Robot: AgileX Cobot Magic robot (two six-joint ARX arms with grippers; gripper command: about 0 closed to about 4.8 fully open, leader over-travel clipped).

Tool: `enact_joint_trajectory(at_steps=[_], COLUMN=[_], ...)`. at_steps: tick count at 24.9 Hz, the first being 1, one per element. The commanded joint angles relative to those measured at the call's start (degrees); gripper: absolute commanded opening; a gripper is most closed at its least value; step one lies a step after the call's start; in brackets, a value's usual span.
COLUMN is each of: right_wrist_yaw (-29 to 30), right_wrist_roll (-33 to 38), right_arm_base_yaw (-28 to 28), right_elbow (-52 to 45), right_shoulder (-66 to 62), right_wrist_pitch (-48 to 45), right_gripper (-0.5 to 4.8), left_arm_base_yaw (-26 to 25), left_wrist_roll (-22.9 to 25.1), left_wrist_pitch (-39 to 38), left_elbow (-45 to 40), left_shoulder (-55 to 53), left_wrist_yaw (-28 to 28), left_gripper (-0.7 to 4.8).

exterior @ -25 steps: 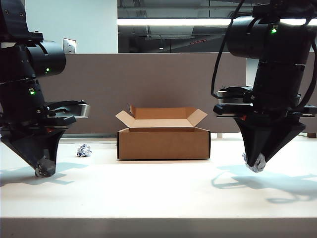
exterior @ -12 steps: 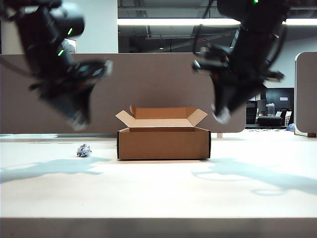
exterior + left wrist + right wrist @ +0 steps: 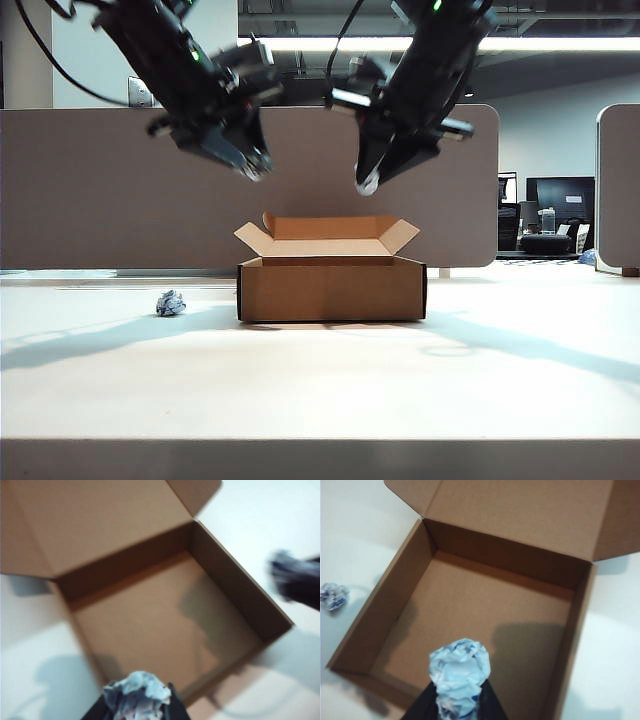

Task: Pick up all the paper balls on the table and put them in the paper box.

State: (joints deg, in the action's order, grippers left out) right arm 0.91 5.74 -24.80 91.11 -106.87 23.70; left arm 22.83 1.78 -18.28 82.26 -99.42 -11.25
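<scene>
The brown paper box (image 3: pixel 331 285) stands open on the white table (image 3: pixel 320 385). Both arms hang high above it. My left gripper (image 3: pixel 256 170) is over the box's left part, shut on a crumpled paper ball (image 3: pixel 136 696). Over the right part, my right gripper (image 3: pixel 368 183) is shut on a second paper ball (image 3: pixel 460 669). Both wrist views look down into the empty box (image 3: pixel 485 615). A third paper ball (image 3: pixel 170 302) lies on the table left of the box, also seen in the right wrist view as a paper ball (image 3: pixel 333 595).
A grey divider panel (image 3: pixel 110 190) runs behind the table. The box's lid and two short side flaps (image 3: pixel 255 238) stand open outward. The right arm's tip (image 3: pixel 295 580) shows blurred beyond the box's wall in the left wrist view.
Both grippers have risen from the table with their paper balls and swung inward to above the box. The third ball has stayed where it was.
</scene>
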Motion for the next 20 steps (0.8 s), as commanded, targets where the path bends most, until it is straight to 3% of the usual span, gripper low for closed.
enact_joint_trajectory(at_steps=[1, 3, 6, 13, 20], right_wrist_yaw=[0.35, 0.37, 0.76, 0.76, 0.13], right_wrist_roll=[-0.2, -0.22, -0.22, -0.2, -0.24], right_arm_base_yaw=[-0.04, -0.02, 0.07, 0.09, 0.92], right_elbow=[2.03, 2.14, 2.12, 2.14, 2.14], right_shoulder=[-2.38, -3.74, -5.49, -6.1, -5.62], right_wrist_pitch=[-1.79, -2.64, -3.5, -4.66, 0.42], right_gripper=[1.17, 1.33, 2.31, 2.31, 2.3], left_arm_base_yaw=[0.13, 0.13, 0.11, 0.04, -2.82], left_wrist_roll=[-0.37, -0.81, -0.98, -1.07, 2.25], left_wrist_pitch=[3.43, 4.61, 6.78, 10.78, 5.51], left_elbow=[0.2, 0.2, 0.2, 0.22, 0.2], left_shoulder=[-2.38, -3.65, -5.6, -6.1, -6.36], left_wrist_yaw=[-5.6, -6.25, -7.58, -7.43, 6.88], left_gripper=[1.25, 1.39, 2.25, 2.25, 2.25])
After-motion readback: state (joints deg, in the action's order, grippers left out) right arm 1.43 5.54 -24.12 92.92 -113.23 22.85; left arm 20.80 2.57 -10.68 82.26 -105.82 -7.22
